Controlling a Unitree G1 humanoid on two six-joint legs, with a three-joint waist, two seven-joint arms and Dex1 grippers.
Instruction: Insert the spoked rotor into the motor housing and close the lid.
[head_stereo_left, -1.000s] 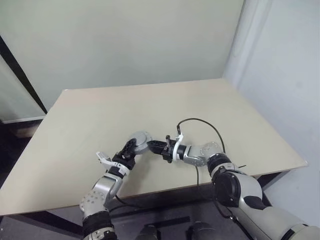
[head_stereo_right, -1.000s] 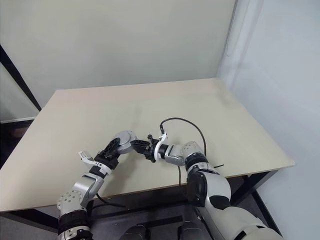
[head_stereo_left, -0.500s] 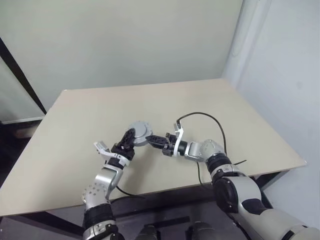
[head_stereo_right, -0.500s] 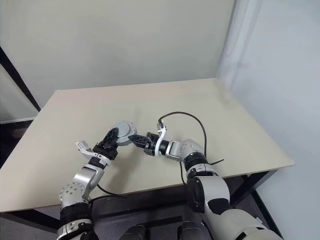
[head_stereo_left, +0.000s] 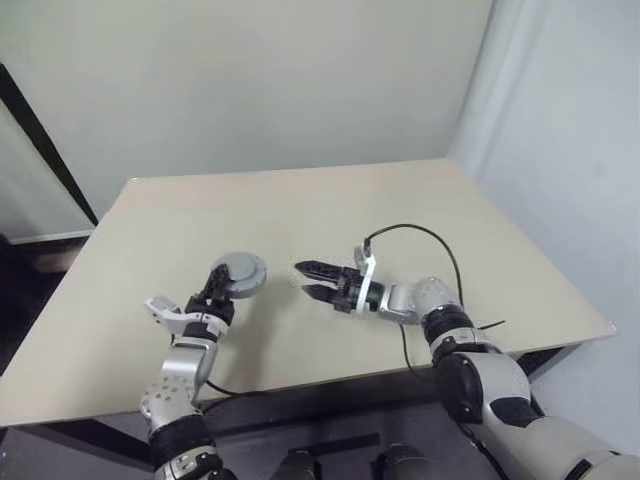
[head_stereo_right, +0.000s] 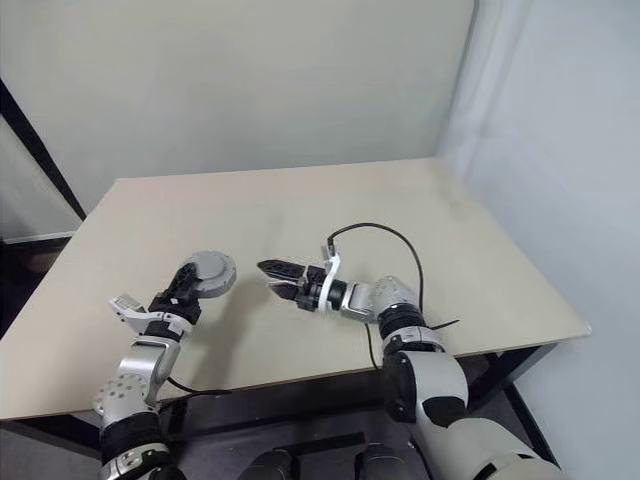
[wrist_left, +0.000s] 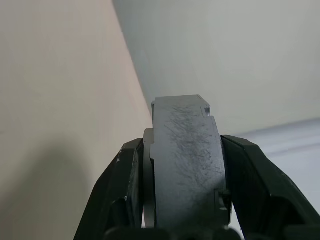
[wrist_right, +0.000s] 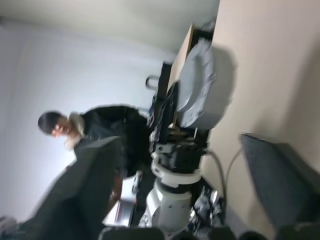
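Grey metal disc, the motor housing (head_stereo_left: 240, 272) with lid on I'd guess, now sits clamped in the left gripper (head_stereo_left: 222, 287) alone over the tabletop's (head_stereo_left: 300, 205) left-middle; right gripper (head_stereo_left: 312, 280) just let go, jaws apart, so assembly looks basically done.

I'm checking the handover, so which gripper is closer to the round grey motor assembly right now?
Left. The left gripper is shut on the motor assembly, holding it above the table. The right gripper is open, empty and apart from it, off to its right.
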